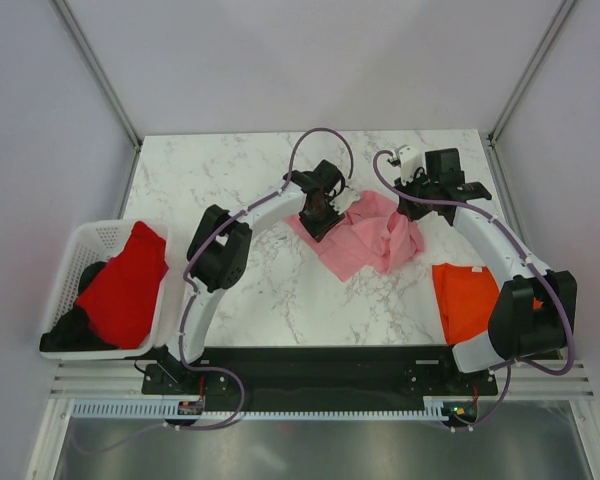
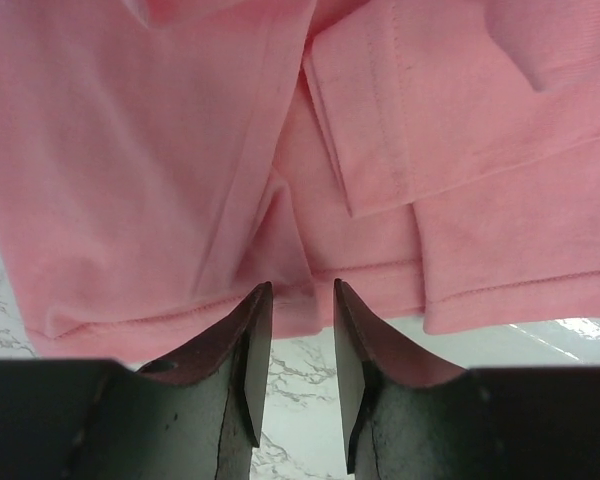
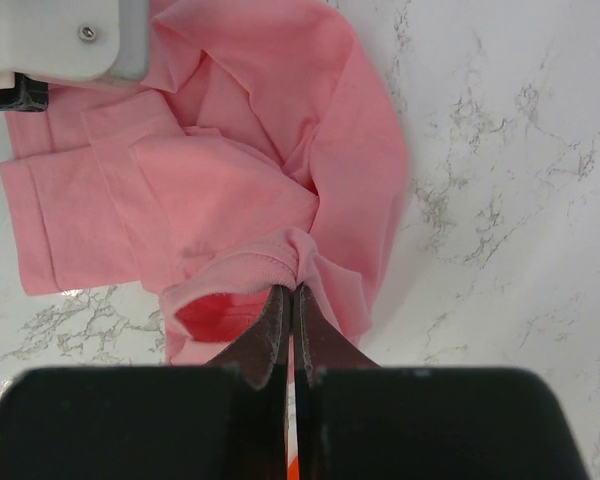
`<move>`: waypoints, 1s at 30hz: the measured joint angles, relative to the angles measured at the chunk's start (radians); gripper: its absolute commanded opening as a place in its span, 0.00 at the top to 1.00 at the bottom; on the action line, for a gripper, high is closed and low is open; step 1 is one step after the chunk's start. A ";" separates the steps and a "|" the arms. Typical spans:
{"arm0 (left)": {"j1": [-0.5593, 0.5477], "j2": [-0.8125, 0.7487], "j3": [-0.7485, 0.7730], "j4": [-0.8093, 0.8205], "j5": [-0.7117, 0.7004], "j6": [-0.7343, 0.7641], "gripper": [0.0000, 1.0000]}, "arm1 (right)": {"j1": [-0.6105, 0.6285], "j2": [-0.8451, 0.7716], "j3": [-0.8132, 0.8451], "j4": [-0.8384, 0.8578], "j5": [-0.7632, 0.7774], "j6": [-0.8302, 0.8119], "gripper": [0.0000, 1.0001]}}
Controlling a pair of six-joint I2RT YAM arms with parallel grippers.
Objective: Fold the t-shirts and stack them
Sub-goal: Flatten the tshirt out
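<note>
On the marble table (image 1: 230, 170), near its middle, the pink t-shirt (image 1: 365, 240) lies crumpled; the left gripper (image 2: 298, 290) hangs low at its hem, jaws apart, the hem's edge just at their tips; the right gripper (image 3: 288, 292) is pinched tight on a bunched fold of the same shirt; the orange t-shirt (image 1: 465, 300) lies beside the right arm's base; the red t-shirt (image 1: 125, 285) is elsewhere, draped in the white basket (image 1: 85, 240) at the left edge.

Colour check: three shirts, all plain, no prints.
Pink t-shirt (image 1: 365, 235) is light pink, orange t-shirt (image 1: 463, 298) bright orange, red t-shirt (image 1: 125, 285) solid red, with a black cloth (image 1: 65, 337) beside it. Basket (image 1: 85, 245) is white lattice. Table (image 1: 240, 170) is white marble with grey veining. Arms (image 1: 270, 210) are white with black joints, cables (image 1: 315, 133) purple.
</note>
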 measured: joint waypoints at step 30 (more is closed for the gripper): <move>0.269 -0.656 -0.141 -0.008 -0.032 0.039 0.98 | -0.011 -0.050 0.148 0.043 -0.172 0.073 1.00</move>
